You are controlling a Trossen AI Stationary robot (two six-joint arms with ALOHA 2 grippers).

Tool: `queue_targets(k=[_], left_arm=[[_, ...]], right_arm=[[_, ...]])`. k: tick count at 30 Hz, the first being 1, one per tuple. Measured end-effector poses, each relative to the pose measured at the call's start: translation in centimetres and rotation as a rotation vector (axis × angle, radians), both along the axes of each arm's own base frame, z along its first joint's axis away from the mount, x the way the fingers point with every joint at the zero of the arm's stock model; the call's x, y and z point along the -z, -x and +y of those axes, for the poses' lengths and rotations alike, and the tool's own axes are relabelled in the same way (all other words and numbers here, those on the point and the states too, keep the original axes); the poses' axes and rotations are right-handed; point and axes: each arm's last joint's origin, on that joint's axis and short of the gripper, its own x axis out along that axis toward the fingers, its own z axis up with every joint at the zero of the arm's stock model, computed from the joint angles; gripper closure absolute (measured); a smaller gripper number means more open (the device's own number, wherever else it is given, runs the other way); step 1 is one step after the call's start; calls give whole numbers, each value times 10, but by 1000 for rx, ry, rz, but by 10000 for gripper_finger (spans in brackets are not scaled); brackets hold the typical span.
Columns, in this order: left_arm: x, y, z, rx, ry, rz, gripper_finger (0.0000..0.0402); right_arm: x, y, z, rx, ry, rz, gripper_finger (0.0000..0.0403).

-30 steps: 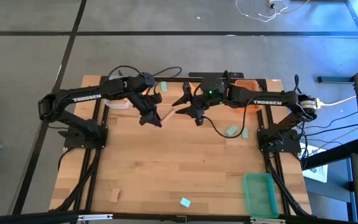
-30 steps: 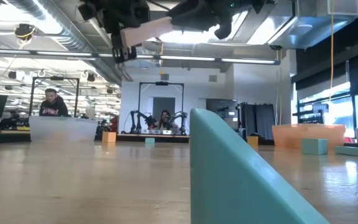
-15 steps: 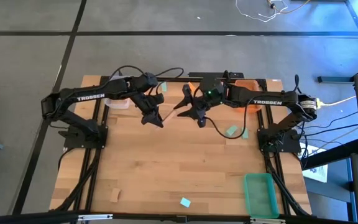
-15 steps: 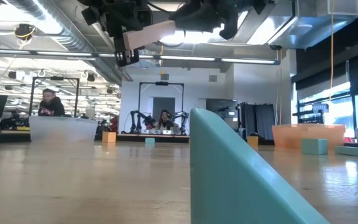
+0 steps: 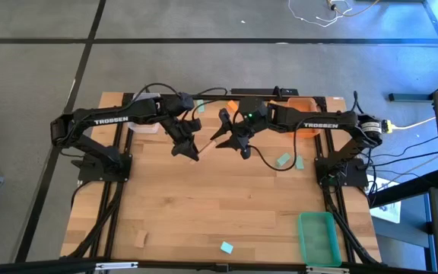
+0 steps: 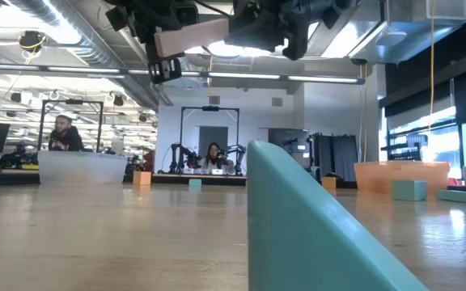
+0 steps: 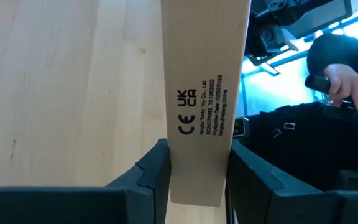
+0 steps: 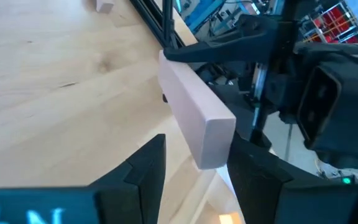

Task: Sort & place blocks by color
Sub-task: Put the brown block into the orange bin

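A pale wooden bar [image 5: 205, 141], one of the blocks, hangs in the air over the far middle of the table, between my two grippers. My left gripper [image 5: 188, 146] is shut on its left end. My right gripper [image 5: 223, 140] is open, and its fingers stand on either side of the bar's free end [image 8: 211, 144]. Table surface shows between one finger [image 8: 148, 163] and the bar. In the low view the bar [image 6: 192, 36] shows high above the table. Other blocks lie on the table: teal ones [image 5: 284, 160] [image 5: 226, 246] and a wooden one [image 5: 140, 237]. My left gripper pinches the bar's two long edges [image 7: 178, 163] between its two fingers [image 7: 151, 177], near the end that bears the printed marks. It comes from the table's left, and the bar runs on along the fingers toward my right gripper. The bar is lifted clear, nearly level.
A clear bin [image 5: 144, 123] stands at the far left and an orange bin [image 5: 304, 103] at the far right. A green bin [image 5: 316, 236] stands near the right front corner. A big teal block [image 6: 314, 226] lies close to the low camera. People sit in the room behind.
My right gripper has gone a little down, turning slightly. It has come up to the bar's free end, which now lies between its fingers. The bar stays in my left gripper, lifted clear.
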Motion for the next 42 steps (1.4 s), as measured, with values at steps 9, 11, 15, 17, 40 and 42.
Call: queue_targets(k=[9, 11, 15, 17, 40, 42], left_arm=[[0, 0, 0, -8, -12, 2, 285], [0, 0, 0, -9, -13, 2, 285], [0, 0, 0, -15, -21, 4, 285], [0, 0, 0, -15, -21, 4, 285], [1, 0, 1, -49, -56, 22, 256], [1, 0, 2, -55, -67, 21, 252]], right_arm=[[5, -9, 0, -75, -22, -56, 238], [4, -10, 0, -81, -23, -67, 238], [4, -10, 0, -80, -24, -69, 244], [4, -10, 0, -80, -25, -69, 256], [14, -14, -1, -32, -76, -11, 344], [14, -14, -1, -2, -88, -3, 344]])
